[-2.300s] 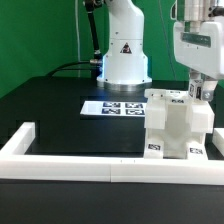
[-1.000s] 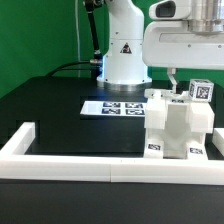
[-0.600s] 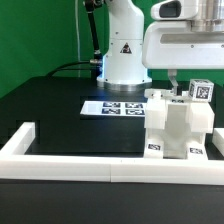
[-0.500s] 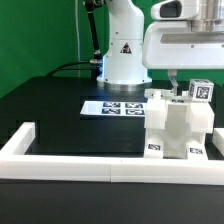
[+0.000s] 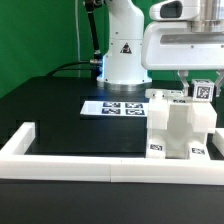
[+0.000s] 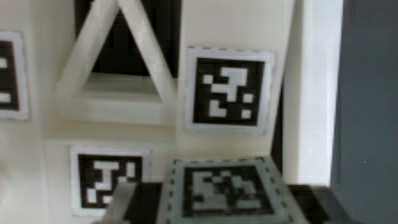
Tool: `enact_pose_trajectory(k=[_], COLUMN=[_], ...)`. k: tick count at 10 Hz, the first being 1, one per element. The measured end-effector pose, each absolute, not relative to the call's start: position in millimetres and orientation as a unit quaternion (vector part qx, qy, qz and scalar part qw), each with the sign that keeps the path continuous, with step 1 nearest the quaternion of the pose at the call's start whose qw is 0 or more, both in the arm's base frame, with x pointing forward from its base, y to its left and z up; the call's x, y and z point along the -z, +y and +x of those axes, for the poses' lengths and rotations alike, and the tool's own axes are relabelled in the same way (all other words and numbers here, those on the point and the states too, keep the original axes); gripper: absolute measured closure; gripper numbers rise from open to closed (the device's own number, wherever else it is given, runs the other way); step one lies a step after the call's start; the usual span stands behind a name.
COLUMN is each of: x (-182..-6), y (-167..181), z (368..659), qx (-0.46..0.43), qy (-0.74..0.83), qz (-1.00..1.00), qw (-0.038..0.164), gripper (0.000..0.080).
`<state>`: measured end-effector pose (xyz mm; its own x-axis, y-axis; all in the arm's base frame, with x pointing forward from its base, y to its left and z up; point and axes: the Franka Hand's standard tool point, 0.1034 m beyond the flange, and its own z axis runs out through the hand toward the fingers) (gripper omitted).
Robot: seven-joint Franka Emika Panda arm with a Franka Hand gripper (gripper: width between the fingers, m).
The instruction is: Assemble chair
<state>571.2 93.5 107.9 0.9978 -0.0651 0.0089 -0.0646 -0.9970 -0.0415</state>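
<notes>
The partly built chair (image 5: 178, 128) is a white blocky body with small tags, standing at the exterior view's right just behind the border rail. My gripper (image 5: 202, 86) hangs over its top right corner, shut on a small white chair part (image 5: 205, 89) with a black-and-white tag. The part sits at the level of the chair's top; I cannot tell if they touch. In the wrist view the held part (image 6: 221, 188) fills the space between my dark fingers (image 6: 146, 205). Behind it the chair's white face (image 6: 151, 100) shows several tags and a triangular opening.
The marker board (image 5: 112, 107) lies flat on the black table to the exterior view's left of the chair. The long white border rail (image 5: 70, 160) runs along the front, with a raised end block at its left. The arm's white base (image 5: 123, 55) stands behind.
The gripper has turned, and both fingers now show around the tagged part over the chair's top corner. The chair has shifted slightly to the exterior view's right.
</notes>
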Motion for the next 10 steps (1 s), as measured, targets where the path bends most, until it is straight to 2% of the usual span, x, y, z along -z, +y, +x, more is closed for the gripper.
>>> enact_pose_trajectory(k=[3, 10], x=[-107.8, -107.3], y=[93.5, 95.0], z=[571.2, 572.2], qx=[0.005, 0.001], qy=[0.046, 0.32], qz=[-0.999, -0.947], qw=[0.021, 0.024], gripper=[0.0531, 0.0528])
